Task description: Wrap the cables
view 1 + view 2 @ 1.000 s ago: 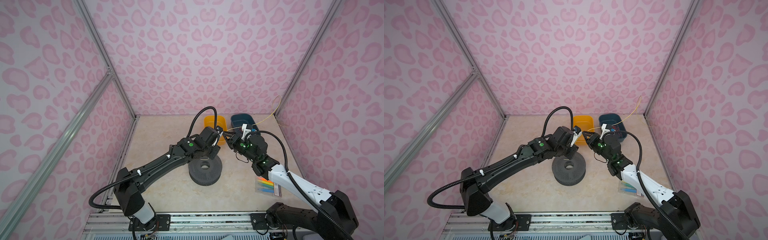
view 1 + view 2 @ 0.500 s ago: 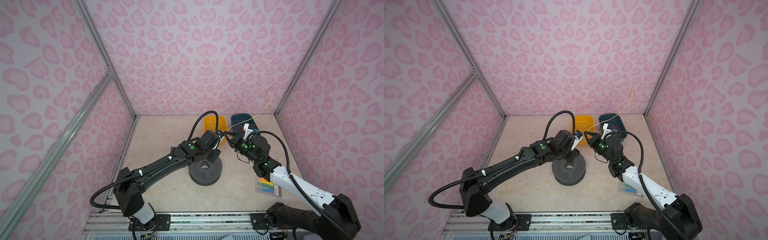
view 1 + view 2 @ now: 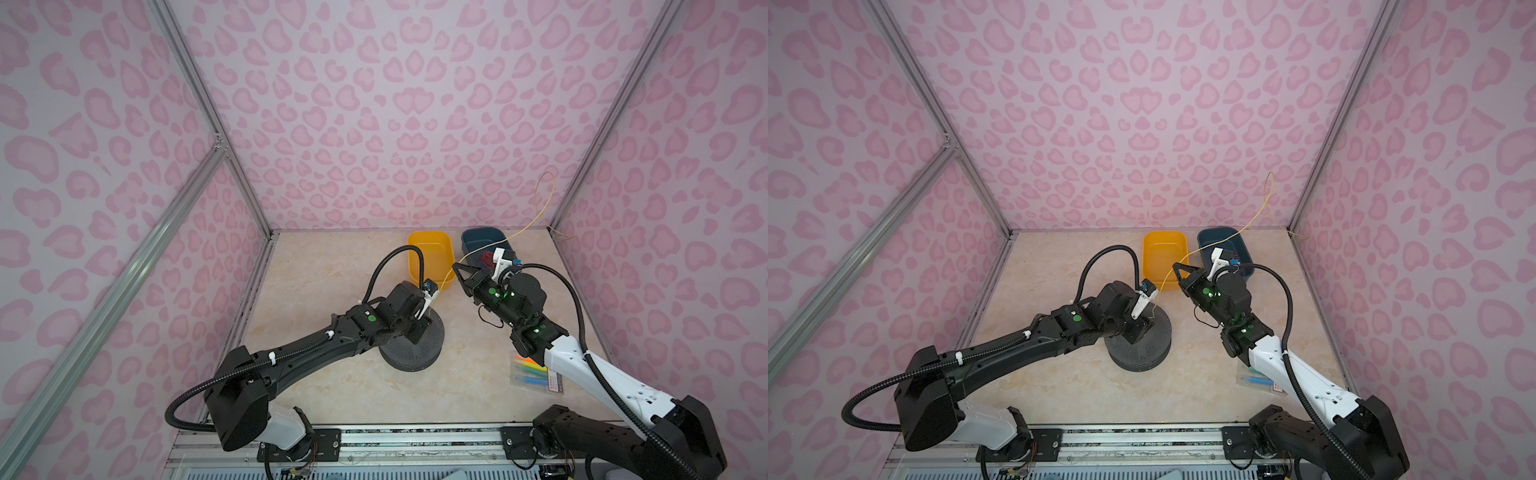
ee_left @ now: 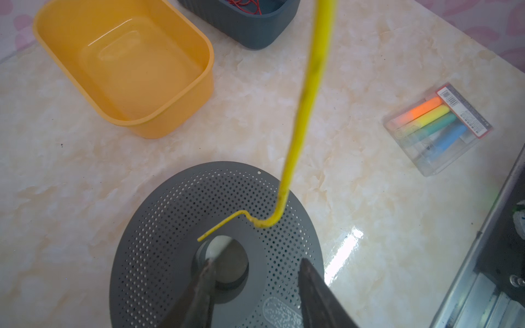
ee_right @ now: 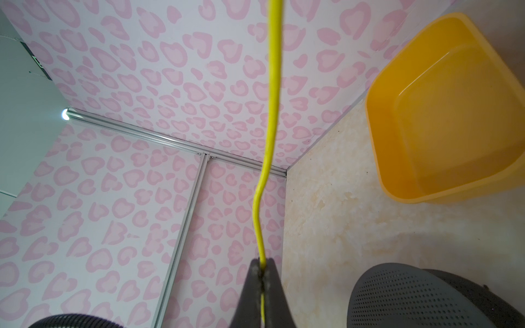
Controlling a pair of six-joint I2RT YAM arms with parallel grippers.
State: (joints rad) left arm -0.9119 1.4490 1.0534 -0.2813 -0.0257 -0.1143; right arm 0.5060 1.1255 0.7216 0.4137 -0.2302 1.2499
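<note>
The cable is one thin yellow wire [image 4: 302, 113]. My right gripper [image 5: 262, 261] is shut on it, held raised beside the yellow bin in both top views [image 3: 457, 267]. From that grip the wire runs up to a loop against the back right wall, and down to a bent free end over the grey perforated round spool [image 4: 170, 227]. My left gripper [image 4: 257, 268] stands open just above the spool's centre hole, with nothing between its fingers. The wire's end lies a little ahead of its fingertips [image 4: 208, 267], apart from them.
A yellow bin [image 3: 430, 253] and a dark blue bin [image 3: 482, 245] holding red wires stand at the back. A clear pack of coloured markers [image 4: 437, 125] lies on the table to the right, under the right arm. The pink walls close in on three sides.
My left gripper has opened, let go of the wire and sunk toward the spool. My right gripper has shut on the wire. The wire's far loop has risen a little against the wall.
</note>
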